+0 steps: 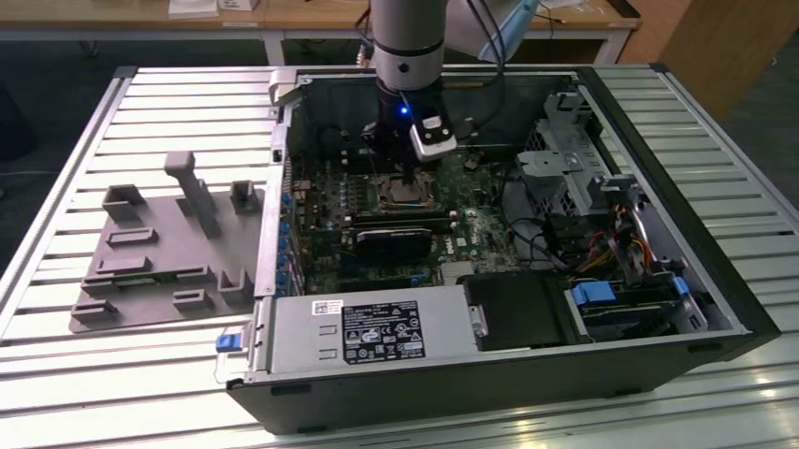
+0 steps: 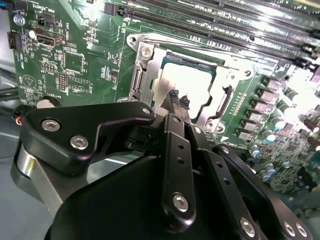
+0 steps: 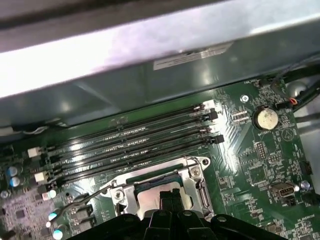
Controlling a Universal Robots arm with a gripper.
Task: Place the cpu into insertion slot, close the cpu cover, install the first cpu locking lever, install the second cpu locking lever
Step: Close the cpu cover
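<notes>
The cpu (image 2: pixel 192 82) lies in the insertion slot (image 1: pixel 406 193), and its pale metal top shows through the window of the cpu cover (image 2: pixel 144 72). The cover lies flat over the chip in both wrist views. In the first wrist view a thin wire lever (image 3: pixel 82 200) reaches out from one corner of the socket over the board; if it is latched, I cannot tell.

The gripper (image 2: pixel 178 99) hangs directly above the window of the cover. Its fingertips (image 2: pixel 173 95) are drawn together, with nothing seen between them, and they are very close to the top of the chip; whether they touch it is not clear.

Around the socket is the green circuit board (image 2: pixel 75 65), and the long black memory slots (image 3: pixel 135 137) run just beside it. The board sits in an open computer case (image 1: pixel 500 383), which lies on a slatted bench (image 1: pixel 163 103). A grey power supply box (image 1: pixel 362 332) is at the near edge of the case. A grey fixture tray (image 1: pixel 150 271) lies beside the case, at the exterior view's left.
</notes>
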